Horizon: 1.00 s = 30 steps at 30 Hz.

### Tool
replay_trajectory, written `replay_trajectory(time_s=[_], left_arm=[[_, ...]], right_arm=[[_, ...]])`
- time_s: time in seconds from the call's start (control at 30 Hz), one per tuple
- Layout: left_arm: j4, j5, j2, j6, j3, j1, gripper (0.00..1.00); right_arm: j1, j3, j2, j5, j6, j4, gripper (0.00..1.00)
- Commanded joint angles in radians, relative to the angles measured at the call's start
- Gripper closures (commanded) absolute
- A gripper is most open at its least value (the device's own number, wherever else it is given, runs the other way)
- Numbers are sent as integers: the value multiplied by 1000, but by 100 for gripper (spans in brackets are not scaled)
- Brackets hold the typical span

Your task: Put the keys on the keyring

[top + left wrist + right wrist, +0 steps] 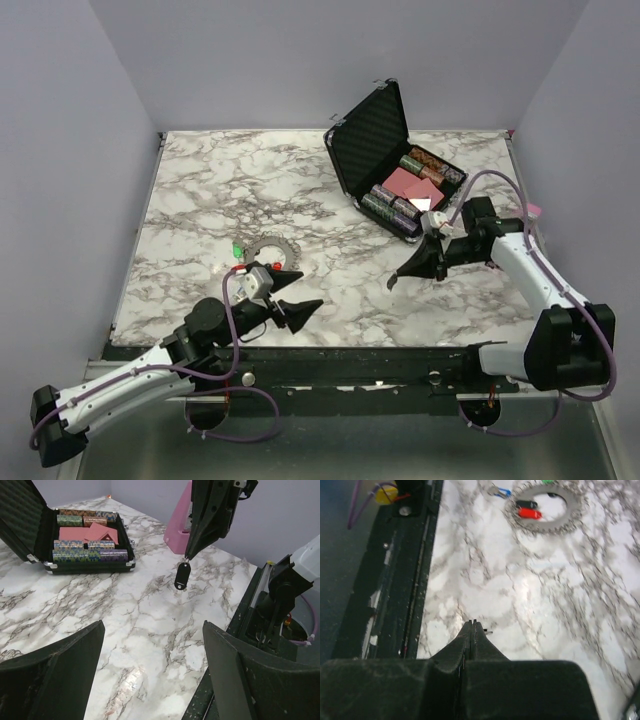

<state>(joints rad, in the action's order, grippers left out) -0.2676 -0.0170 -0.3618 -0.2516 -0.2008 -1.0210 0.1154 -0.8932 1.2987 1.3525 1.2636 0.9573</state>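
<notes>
Nearest to us, at the front edge of the marble table (200, 190), the left gripper (312, 286) has its two fingers spread wide and holds nothing. Just behind it the keyring (547, 527) lies on the table, its chain curled into a round loop. Inside this loop we see a red key (530, 514) and a black key (526, 503) lying side by side, and a small blue piece (501, 491) rests just outside the loop. More to the right, the right gripper (187, 556) is above the table with its fingers pressed together on a black-headed key (182, 575). This key hangs down from the tips, well apart from the keyring. At the far side the black case (370, 125) stands open.
</notes>
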Motion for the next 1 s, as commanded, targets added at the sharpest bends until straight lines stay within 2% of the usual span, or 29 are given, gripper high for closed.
replay_trajectory(time_s=[0.0,0.13,0.33,0.5,0.8,0.97], left_arm=[[-12,-43,46,3,21,4,11],[-12,-64,70,8,31,4,9],[8,-64,95,0,34,4,9],[24,-69,139,-11,47,4,9],[34,-69,144,-17,46,4,9],[39,-70,152,-21,43,4,9]], right_arm=[[-109,-30,-29,-159,173,220,99],[-281,-61,-32,-211,290,360,99],[-361,-70,-19,-340,310,382,99],[-362,-43,-55,-450,188,272,99],[-359,13,-16,-503,27,108,99],[-275,66,-24,-591,-192,-89,99]])
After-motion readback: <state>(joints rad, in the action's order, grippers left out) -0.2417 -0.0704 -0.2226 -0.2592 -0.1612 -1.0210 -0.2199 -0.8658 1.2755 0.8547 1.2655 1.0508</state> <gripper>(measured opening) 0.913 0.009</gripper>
